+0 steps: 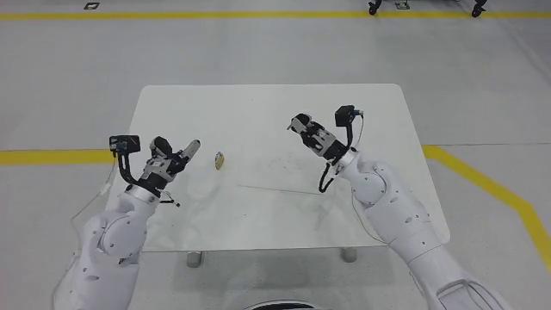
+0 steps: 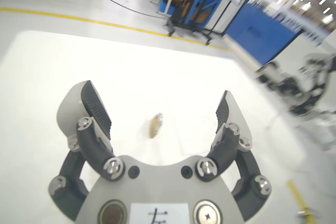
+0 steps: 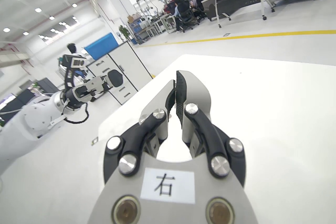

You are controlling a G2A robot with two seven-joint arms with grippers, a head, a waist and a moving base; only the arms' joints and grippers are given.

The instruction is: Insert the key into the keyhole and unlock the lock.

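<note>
Jaws wide, left gripper [image 2: 157, 91] hovers near the brass lock [image 2: 155, 125] on the table [image 1: 258, 112]; right gripper [image 3: 175, 86], jaws pressed together, hangs well apart — an off-centre pinch could skid the lock away.

The left arm [image 1: 116, 232] and right arm [image 1: 387, 202], both glossy white, are trailing black cables [image 1: 325, 177] over the table [image 1: 258, 112]. The left gripper [image 2: 157, 91] and right gripper [image 3: 175, 78] are showing ribbed black pads [image 2: 95, 107], silver screws [image 2: 113, 166] and white labels [image 3: 168, 184].
</note>
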